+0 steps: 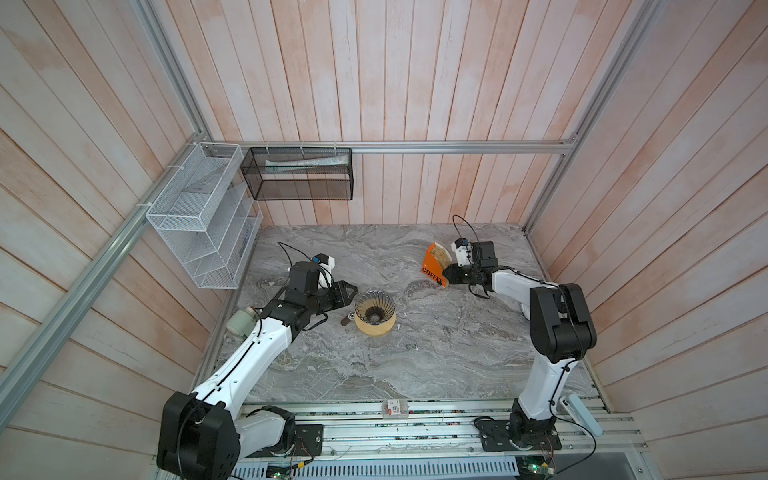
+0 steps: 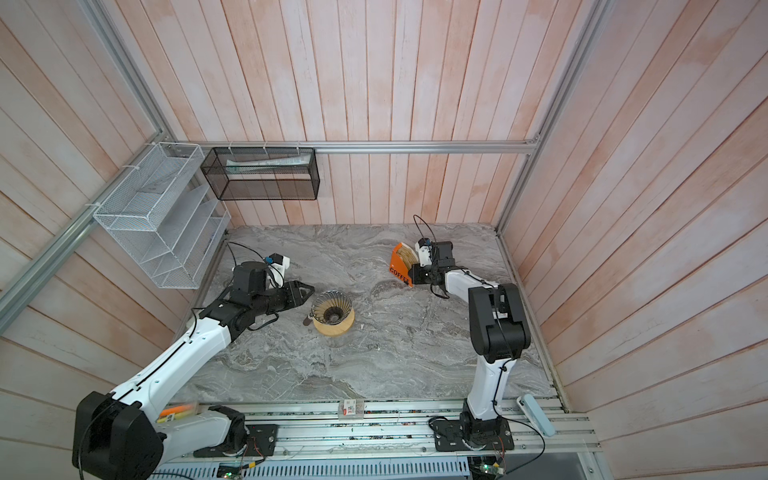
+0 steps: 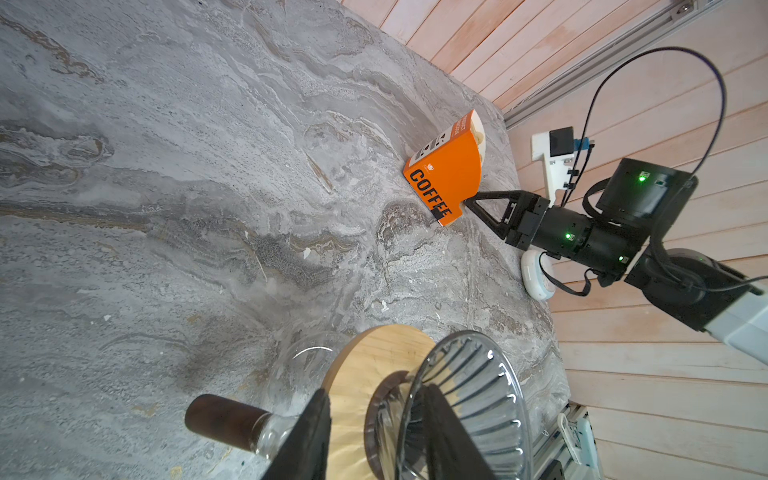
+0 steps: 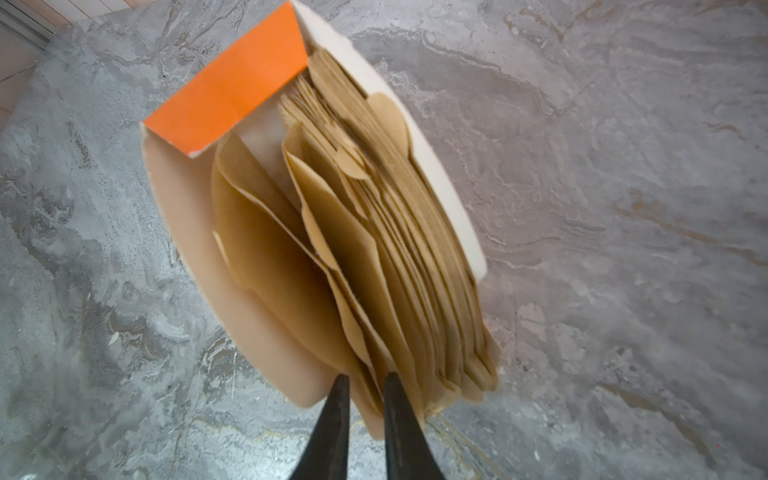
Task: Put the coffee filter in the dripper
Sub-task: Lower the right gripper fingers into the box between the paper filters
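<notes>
The dripper (image 1: 384,305) (image 2: 340,303) (image 3: 478,386), a dark wire cone, sits in a round wooden ring (image 1: 374,329) on a clear glass vessel with a brown handle (image 3: 224,415), mid-table. My left gripper (image 1: 353,293) (image 2: 309,291) (image 3: 376,390) stands open at the dripper's left rim; the rim edge shows between its fingers, and contact is unclear. Right of centre, an orange COFFEE box (image 1: 432,266) (image 3: 446,174) leans open, holding several tan filters. My right gripper (image 1: 445,274) (image 4: 365,380) is part open around the edge of a coffee filter (image 4: 349,257) in the box.
A white wire rack (image 1: 199,216) hangs on the left wall and a black mesh basket (image 1: 297,174) on the back wall. A pale green jar (image 1: 239,322) stands by the left arm. A small box (image 1: 395,407) lies at the table's front edge.
</notes>
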Controlling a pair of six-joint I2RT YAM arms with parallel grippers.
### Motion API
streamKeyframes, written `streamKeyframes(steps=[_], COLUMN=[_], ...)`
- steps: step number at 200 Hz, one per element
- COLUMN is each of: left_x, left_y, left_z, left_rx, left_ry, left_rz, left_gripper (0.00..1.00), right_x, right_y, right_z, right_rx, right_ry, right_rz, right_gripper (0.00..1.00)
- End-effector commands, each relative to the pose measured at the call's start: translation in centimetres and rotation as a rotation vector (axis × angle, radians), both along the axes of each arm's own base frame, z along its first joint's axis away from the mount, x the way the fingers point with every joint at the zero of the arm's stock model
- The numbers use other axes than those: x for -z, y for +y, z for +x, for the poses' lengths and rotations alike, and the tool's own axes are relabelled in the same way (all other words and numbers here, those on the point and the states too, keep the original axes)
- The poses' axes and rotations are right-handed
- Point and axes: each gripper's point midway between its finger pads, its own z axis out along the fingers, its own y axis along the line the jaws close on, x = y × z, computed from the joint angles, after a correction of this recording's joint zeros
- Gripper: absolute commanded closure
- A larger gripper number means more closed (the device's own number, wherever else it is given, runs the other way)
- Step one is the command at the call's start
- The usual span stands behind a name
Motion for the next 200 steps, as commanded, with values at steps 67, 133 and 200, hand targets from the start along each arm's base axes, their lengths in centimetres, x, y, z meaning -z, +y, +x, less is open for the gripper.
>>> streamKeyframes(steps=[67, 133, 200], left_x=[-0.01, 0.22, 0.18], left_y=[0.15, 0.21, 0.31], left_z=[-0.17, -0.29, -0.41], left_rx=[-0.002, -0.004, -0.006], left_ry=[-0.007, -0.002, -0.004], left_rz=[-0.01, -0.008, -0.005], left_gripper=[0.6, 0.6, 0.6], right_x=[0.7, 1.0, 1.3], right_y=[0.36, 0.59, 0.58], right_z=[0.48, 0.4, 0.51], right_rx=[-0.013, -0.02, -0.016], right_ry=[0.017, 0.024, 0.032], right_rz=[-0.019, -0.024, -0.036], right_gripper=[0.86, 0.84, 0.88])
